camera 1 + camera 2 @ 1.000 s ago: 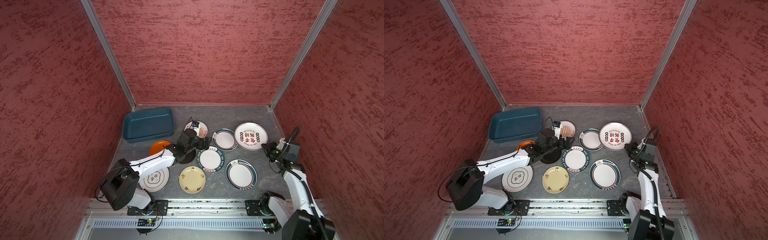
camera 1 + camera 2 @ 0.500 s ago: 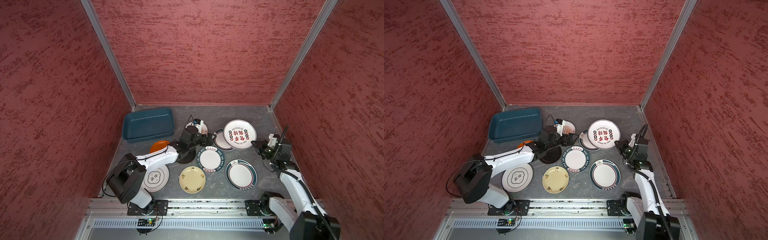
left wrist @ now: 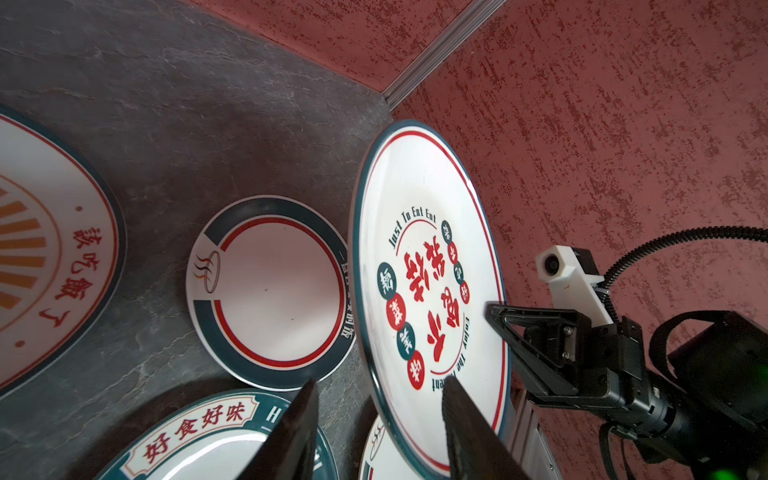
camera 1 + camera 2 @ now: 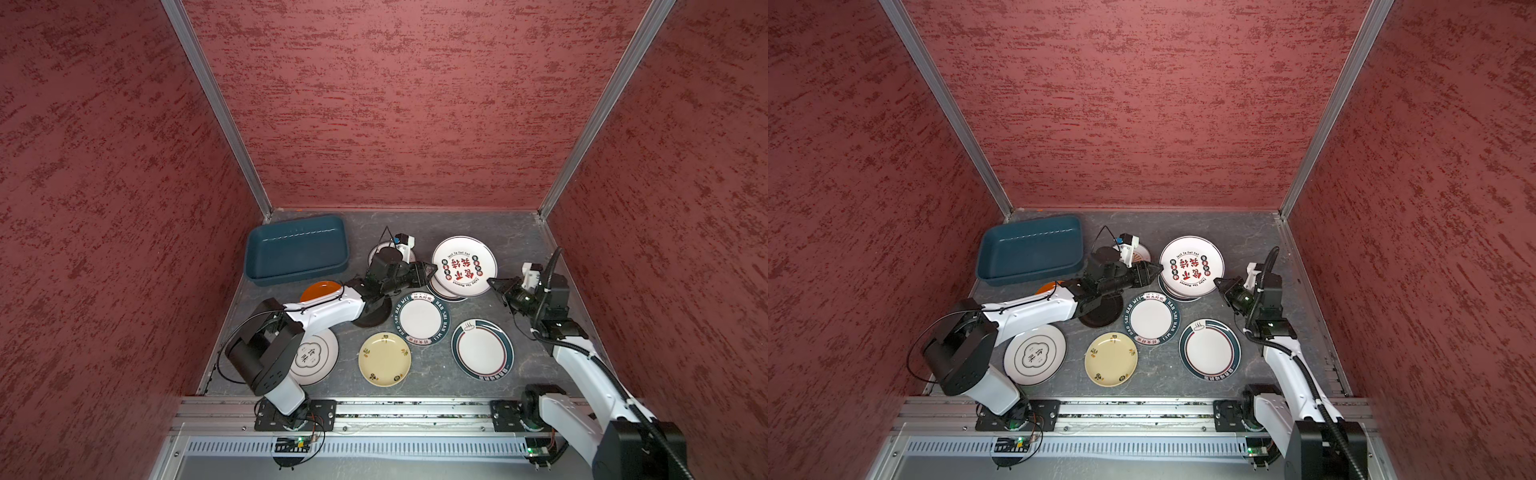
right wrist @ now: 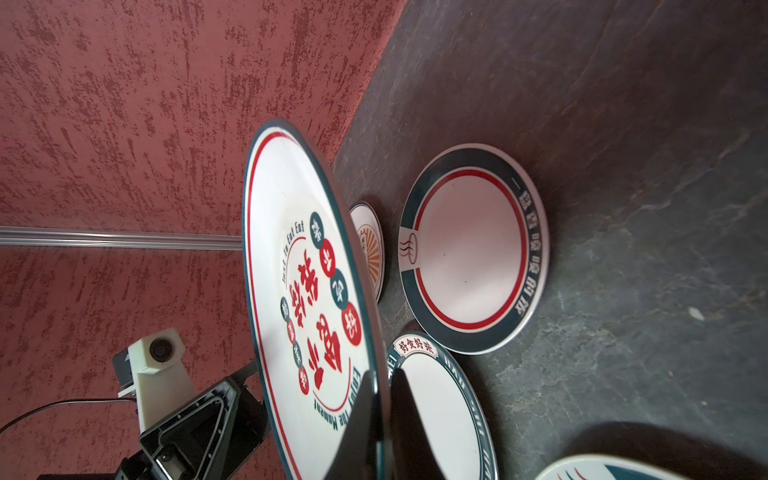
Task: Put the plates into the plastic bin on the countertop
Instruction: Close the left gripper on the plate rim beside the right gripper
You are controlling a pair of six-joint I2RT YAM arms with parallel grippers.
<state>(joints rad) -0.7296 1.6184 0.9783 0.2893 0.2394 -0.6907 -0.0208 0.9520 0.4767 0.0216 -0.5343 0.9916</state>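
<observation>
A large white plate with red characters (image 4: 464,266) (image 4: 1191,266) hangs tilted above the countertop (image 4: 436,224). My right gripper (image 4: 492,282) (image 5: 384,415) is shut on its right rim. My left gripper (image 4: 430,272) (image 3: 378,424) straddles the opposite rim, jaws still apart, one finger (image 3: 461,415) over the plate's (image 3: 424,270) face and one below it. The teal plastic bin (image 4: 297,276) (image 4: 1027,276) stands at the back left with nothing in it. Several other plates lie flat on the countertop.
Under the lifted plate lies a teal-rimmed plate (image 4: 440,293). Nearby lie a lettered teal plate (image 4: 420,318), a teal-rimmed one (image 4: 482,349), a yellow one (image 4: 384,359), a black one (image 4: 372,320), an orange one (image 4: 320,289) and a white one (image 4: 313,357). Red walls enclose everything.
The right gripper has lifted the red-character plate and carried it left. The left gripper has moved right to the plate's rim, and its jaws have narrowed.
</observation>
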